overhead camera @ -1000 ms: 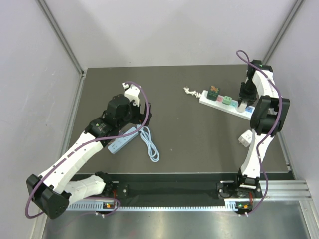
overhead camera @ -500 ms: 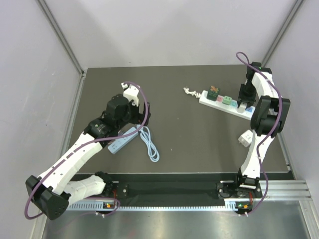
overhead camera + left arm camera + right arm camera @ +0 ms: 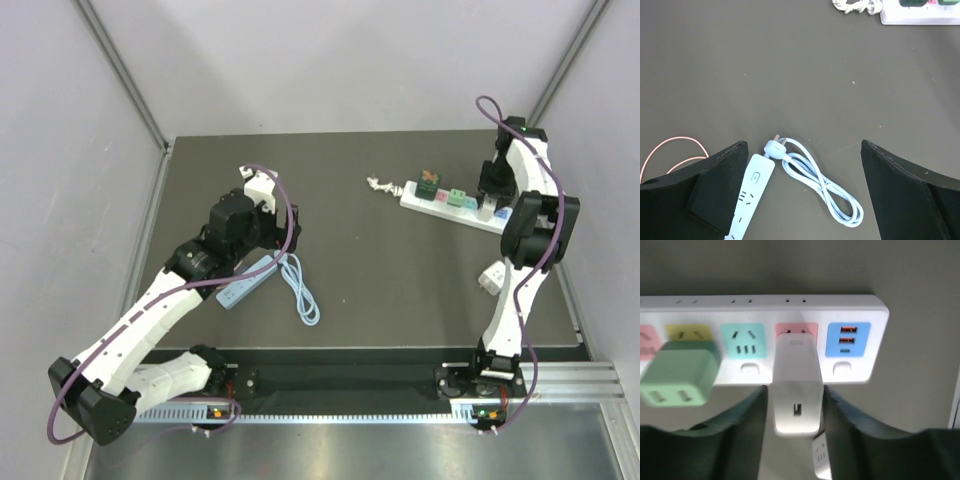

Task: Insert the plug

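Note:
A white plug [image 3: 796, 385] stands seated in the pink socket of the long white power strip [image 3: 760, 310], between a teal socket and a blue USB panel. My right gripper [image 3: 794, 390] flanks the plug's near end with a thin gap on the left side, so it is slightly open. In the top view the right gripper [image 3: 490, 185] hovers over the strip's [image 3: 445, 210] right end. My left gripper [image 3: 804, 144] is wide open and empty above a small white power strip [image 3: 751, 192] and its coiled cable [image 3: 825, 187].
A green adapter [image 3: 680, 375] sits in the yellow socket to the left. A loose white adapter [image 3: 491, 278] lies near the table's right edge. The long strip's bundled cord [image 3: 380, 183] lies at its left end. Walls stand close on both sides.
My right gripper has shifted a little up and away from the strip while the plug stays in the socket. The left arm has barely moved.

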Available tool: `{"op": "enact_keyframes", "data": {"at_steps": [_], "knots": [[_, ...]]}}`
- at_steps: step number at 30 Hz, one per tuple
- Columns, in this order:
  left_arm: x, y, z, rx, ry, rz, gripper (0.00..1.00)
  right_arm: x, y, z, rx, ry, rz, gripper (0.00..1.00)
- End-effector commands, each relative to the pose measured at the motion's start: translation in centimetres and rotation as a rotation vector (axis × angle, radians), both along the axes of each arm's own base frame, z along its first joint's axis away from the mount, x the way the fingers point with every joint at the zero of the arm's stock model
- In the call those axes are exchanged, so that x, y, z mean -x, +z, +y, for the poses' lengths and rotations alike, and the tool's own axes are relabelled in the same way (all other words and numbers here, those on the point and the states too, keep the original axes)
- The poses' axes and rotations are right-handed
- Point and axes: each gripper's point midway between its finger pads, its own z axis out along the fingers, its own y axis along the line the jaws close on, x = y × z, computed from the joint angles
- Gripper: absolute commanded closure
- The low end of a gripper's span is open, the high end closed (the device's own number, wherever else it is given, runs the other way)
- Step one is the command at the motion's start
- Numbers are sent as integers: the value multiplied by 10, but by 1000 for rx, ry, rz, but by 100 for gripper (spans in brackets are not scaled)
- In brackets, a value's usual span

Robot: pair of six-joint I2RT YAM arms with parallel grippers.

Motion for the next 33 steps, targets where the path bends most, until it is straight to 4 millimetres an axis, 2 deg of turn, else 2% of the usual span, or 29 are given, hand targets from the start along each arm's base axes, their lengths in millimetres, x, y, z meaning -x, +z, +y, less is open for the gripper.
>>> {"op": "enact_keyframes", "data": {"at_steps": [1, 4, 5, 7, 9, 10, 11, 12, 13, 14, 15, 16, 17, 18, 19, 20, 21, 22, 24, 25, 28, 33], "knots": [[-1, 13, -9, 51, -21, -43, 1, -32, 69, -9, 53, -8, -196, 51], [-4, 11, -5, 34, -4, -44, 2, -31, 85, -8, 50, -5, -231, 37], [-5, 9, -4, 25, 5, -43, 1, -30, 97, -9, 61, -7, -265, 31], [-7, 10, 0, 16, 27, -52, 1, -24, 103, -11, 80, -17, -270, 29], [-7, 9, 3, 8, 37, -58, 1, -18, 118, -11, 89, -32, -304, 23], [-7, 9, 3, 6, 35, -61, 1, -11, 114, -10, 93, -42, -288, 22], [-8, 7, 4, 0, 37, -57, 1, -3, 126, -11, 100, -57, -314, 21], [-8, 8, 4, -3, 39, -60, 1, 2, 127, -10, 101, -81, -321, 18], [-8, 9, 5, -4, 43, -63, 1, 13, 112, -9, 98, -96, -293, 17], [-9, 10, 6, -5, 50, -67, 1, 23, 126, -8, 108, -115, -338, 17], [-10, 10, 8, -7, 57, -70, 1, 31, 124, -8, 109, -148, -349, 17], [-10, 11, 9, -6, 68, -71, 1, 52, 101, -11, 136, -175, -289, 17], [-11, 12, 11, -5, 85, -75, 1, 58, 114, -14, 151, -200, -363, 17], [-13, 13, 18, 3, 133, -80, 1, 66, 109, -14, 151, -223, -363, 17], [-14, 14, 21, 5, 152, -86, 1, 83, 90, -13, 151, -234, -320, 17], [-15, 15, 21, 17, 160, -93, 1, 91, 97, -15, 153, -254, -360, 17], [-14, 16, 24, 27, 177, -97, 1, 98, 92, -15, 151, -271, -357, 17], [-15, 16, 24, 32, 182, -99, 2, 110, 77, -12, 148, -275, -323, 17], [-14, 17, 20, 44, 164, -93, 1, 120, 76, -19, 184, -330, -343, 17], [-14, 16, 17, 41, 154, -84, 1, 129, 66, -20, 201, -358, -318, 17], [-12, 15, 12, 46, 122, -70, 3, 148, 57, -30, 257, -477, -276, 16], [-10, 15, 11, 49, 108, -72, 3, 165, 35, -26, 250, -588, -256, 15]]}}
